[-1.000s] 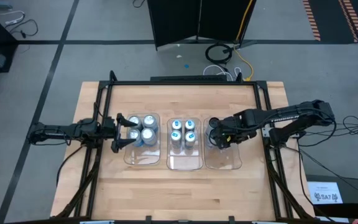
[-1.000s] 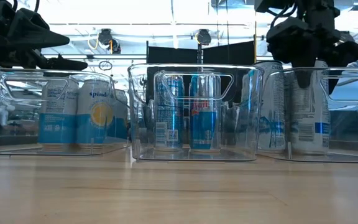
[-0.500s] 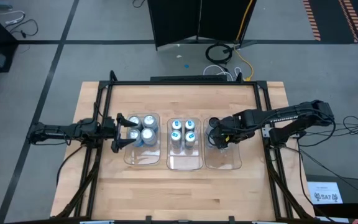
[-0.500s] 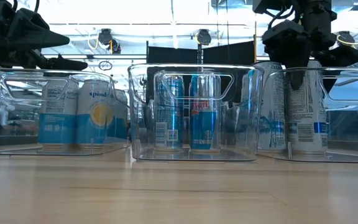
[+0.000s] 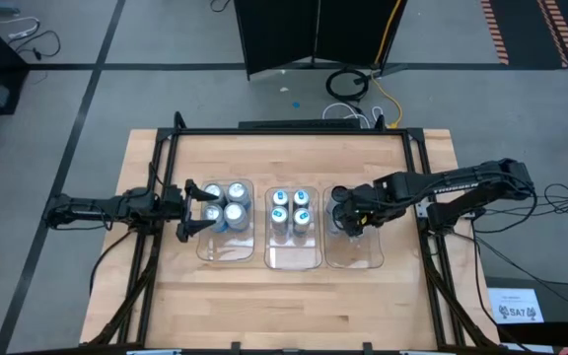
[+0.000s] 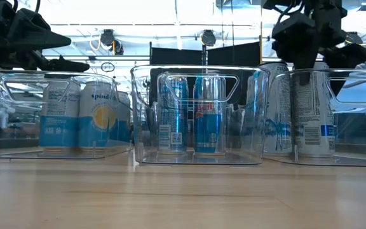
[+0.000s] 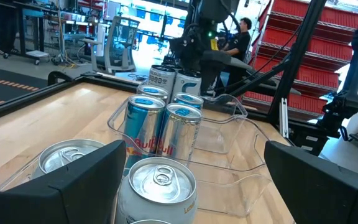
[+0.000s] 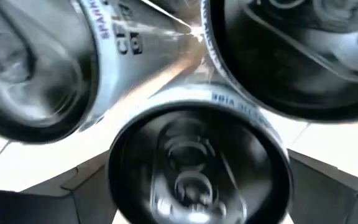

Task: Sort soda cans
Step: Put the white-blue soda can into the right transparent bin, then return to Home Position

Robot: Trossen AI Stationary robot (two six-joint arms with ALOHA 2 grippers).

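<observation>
High view: overhead, straight down, far, whole light wooden table [image 5: 294, 296]. Low view: tabletop height, level, near three clear plastic bins [image 6: 199, 114], shared with overhead. Left wrist: looks across bins. Right wrist: very close above dark-topped metal cans [image 8: 197, 168].

12 upright soda cans [image 5: 291, 212]: 4 silver-topped left, 4 blue-marked centre, dark ones right (partly hidden).

My left fingers [image 7: 73, 177] stand wide apart over the near bin [image 7: 17, 174] | two silver-topped cans [image 7: 157, 186] just below them | blue cans [image 7: 166, 127] upright in the middle bin [image 7: 229, 134] | right gripper [image 7: 197, 53] above the far cans [image 7: 166, 78] | person [image 7: 238, 37] behind
</observation>
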